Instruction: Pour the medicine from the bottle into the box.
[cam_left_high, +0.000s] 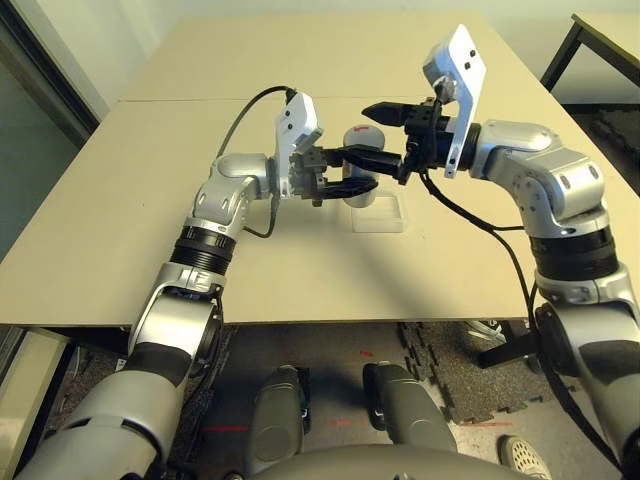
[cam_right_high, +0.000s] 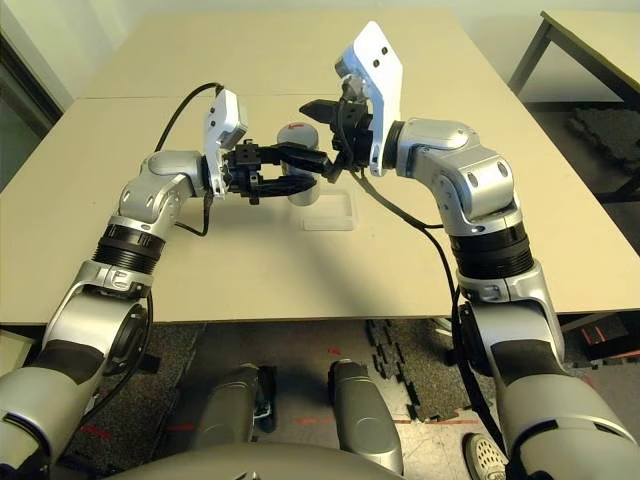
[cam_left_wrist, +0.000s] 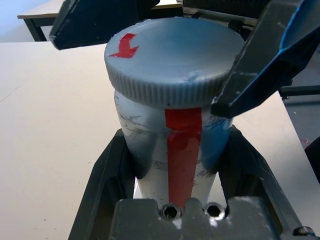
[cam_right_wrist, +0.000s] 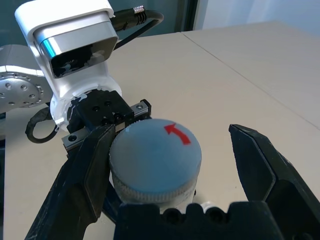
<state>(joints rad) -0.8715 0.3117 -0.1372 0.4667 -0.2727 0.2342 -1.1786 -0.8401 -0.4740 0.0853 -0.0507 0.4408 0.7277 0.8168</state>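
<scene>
Above a tan table (cam_left_high: 120, 220), held upright and clear of the surface: a small silvery-grey bottle (cam_left_wrist: 170, 145) with a ribbed grey cap (cam_left_wrist: 172, 62), a red arrow on the cap's top and a red stripe down the label. Clamped around the bottle's body from the side, the two black fingers of the left gripper (cam_left_high: 352, 172). Spread wide to either side of the cap, touching neither edge as far as can be made out, the fingers of the right gripper (cam_right_wrist: 167, 160), level with the cap.

Largely hidden behind both grippers in the head views, the bottle's body; bottom end cut off in the left wrist view.

Just below and slightly right of the bottle, flat on the table, a shallow clear plastic box (cam_left_high: 382, 214), its faint edges hard to trace. At the far right, a dark-legged second table (cam_left_high: 600, 40); on the floor, black foam mats (cam_left_high: 450, 370).
</scene>
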